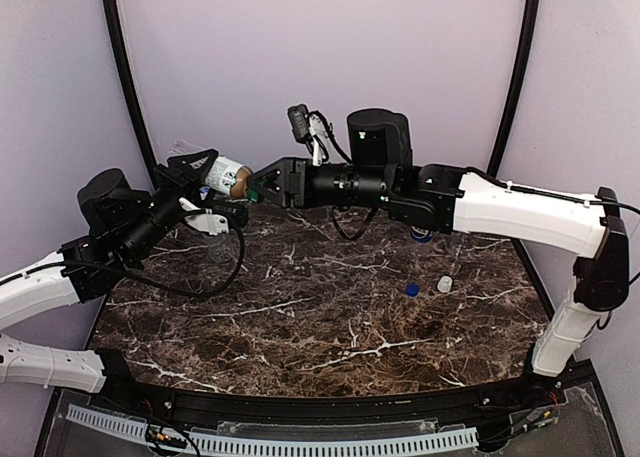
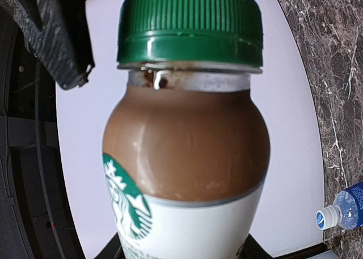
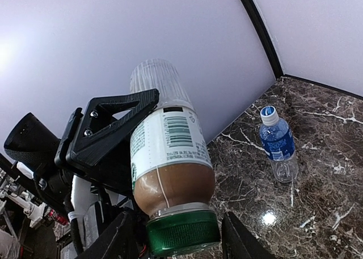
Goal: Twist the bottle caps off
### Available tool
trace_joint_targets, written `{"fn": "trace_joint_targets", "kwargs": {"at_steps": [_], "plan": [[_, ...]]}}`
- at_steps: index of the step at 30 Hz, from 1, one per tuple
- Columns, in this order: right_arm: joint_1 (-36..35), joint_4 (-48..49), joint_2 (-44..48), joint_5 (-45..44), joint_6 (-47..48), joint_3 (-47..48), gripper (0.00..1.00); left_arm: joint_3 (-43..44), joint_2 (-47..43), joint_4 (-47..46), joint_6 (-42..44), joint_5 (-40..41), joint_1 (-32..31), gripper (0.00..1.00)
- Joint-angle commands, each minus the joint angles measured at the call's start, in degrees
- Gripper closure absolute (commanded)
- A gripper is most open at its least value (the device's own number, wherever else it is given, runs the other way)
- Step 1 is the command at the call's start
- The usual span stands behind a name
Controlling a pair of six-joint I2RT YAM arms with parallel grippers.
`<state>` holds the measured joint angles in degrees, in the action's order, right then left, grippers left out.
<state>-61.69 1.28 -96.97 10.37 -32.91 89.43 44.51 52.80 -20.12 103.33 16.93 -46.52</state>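
We see the left end effector point(image 1: 203, 167) pinching the Starbucks bottle point(image 3: 170, 157) aloft, tilted over the worktop point(image 1: 300, 307); the right end effector point(image 1: 262, 184) is spread, straddling its green cap point(image 3: 182, 232).

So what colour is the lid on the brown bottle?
The lid is dark green, clearest in the left wrist view.

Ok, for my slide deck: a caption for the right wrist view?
Left gripper holds the brown-drink bottle while the right gripper brackets its green cap; a blue-labelled bottle sits beyond.
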Motion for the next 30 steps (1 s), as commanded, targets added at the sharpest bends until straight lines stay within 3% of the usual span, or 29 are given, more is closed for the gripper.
{"fn": "trace_joint_targets", "kwargs": {"at_steps": [1, 11, 22, 26, 30], "plan": [[0.34, 2.67, -0.22, 1.99, -0.72, -0.59, 0.47, -0.47, -1.2, -2.26, 0.56, -0.19, -0.33, 0.74], [0.37, 5.43, 1.61, 0.96, -1.63, -5.3, 0.46, 0.24, -1.08, -1.85, -0.28, -0.04, -0.34, 0.74], [0.39, 8.34, 1.75, 2.07, 0.37, -5.55, 0.57, -0.32, -1.24, -1.49, -0.33, -0.93, -0.32, 0.75], [0.39, 9.05, 1.44, 2.83, 1.18, -5.48, 0.67, -0.49, -1.35, -1.38, -0.36, -1.29, -0.32, 0.75], [0.42, 9.16, 1.35, 3.08, 2.7, -5.65, 0.95, -1.28, -2.02, -0.63, -0.58, -2.23, -0.39, 0.76]]}}
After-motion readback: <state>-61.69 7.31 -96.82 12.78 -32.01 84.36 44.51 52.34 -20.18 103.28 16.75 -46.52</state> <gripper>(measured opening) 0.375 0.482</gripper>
